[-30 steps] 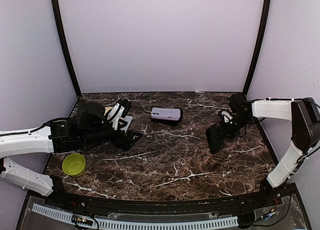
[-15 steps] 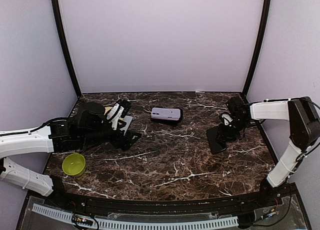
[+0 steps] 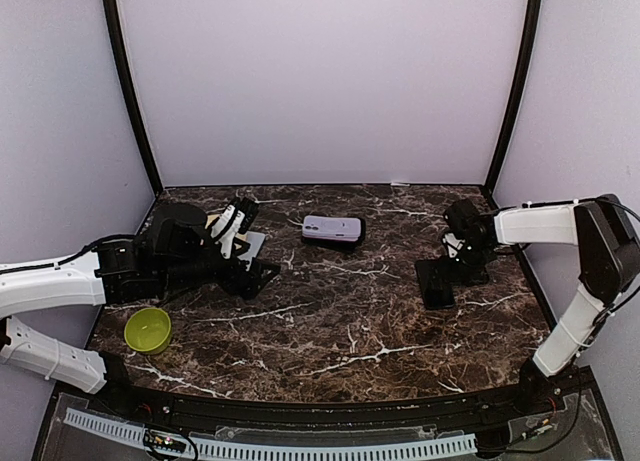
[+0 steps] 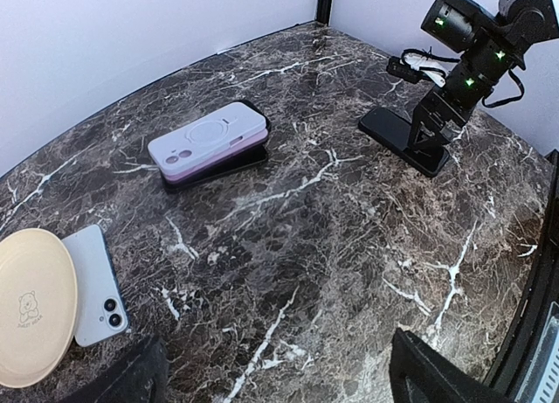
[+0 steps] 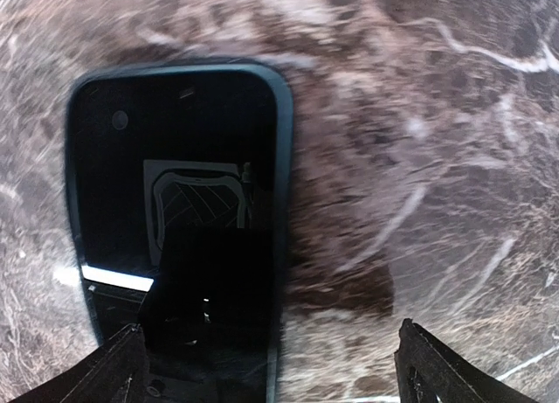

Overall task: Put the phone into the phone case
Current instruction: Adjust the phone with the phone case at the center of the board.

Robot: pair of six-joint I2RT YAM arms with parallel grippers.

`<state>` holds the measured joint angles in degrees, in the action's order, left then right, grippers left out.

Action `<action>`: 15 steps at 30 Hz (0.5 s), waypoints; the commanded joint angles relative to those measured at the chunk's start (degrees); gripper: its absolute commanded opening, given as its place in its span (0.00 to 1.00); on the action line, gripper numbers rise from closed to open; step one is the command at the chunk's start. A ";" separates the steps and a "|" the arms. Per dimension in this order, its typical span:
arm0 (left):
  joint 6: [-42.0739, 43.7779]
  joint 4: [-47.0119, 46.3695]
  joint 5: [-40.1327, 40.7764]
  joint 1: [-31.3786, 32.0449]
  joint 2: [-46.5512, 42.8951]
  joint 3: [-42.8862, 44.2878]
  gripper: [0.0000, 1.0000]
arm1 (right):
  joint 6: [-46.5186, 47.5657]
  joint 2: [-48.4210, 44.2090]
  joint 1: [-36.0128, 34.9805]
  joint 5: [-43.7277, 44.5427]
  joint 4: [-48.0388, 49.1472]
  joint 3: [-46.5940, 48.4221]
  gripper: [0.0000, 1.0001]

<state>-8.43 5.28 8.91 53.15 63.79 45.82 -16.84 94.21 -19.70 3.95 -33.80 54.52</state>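
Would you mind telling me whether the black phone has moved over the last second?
Yes: the black phone has dropped from tilted to flat on the marble table.

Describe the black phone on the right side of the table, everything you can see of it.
The black phone is a glossy dark slab with rounded corners and a small dot near one corner; its face shows reflections. It lies flat on the marble table, on the right side. The open right gripper hangs over one end; whether a finger touches it cannot be told.
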 commanded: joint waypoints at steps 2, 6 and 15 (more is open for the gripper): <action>-1.09 0.41 -0.91 -0.43 -0.72 1.05 0.90 | -2.26 -0.65 -3.81 3.05 -0.38 2.57 0.99; -1.10 0.55 -0.97 -0.43 -0.77 0.94 0.90 | -3.29 0.02 -5.07 3.12 1.05 3.85 0.99; -1.20 0.94 -0.94 -0.52 -0.96 0.64 0.90 | -4.24 6.26 -5.12 3.16 2.66 4.81 0.99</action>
<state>-9.26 5.87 8.38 52.97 63.79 45.82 -19.84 97.89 -24.56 6.44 -32.29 58.43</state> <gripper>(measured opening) 0.900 0.986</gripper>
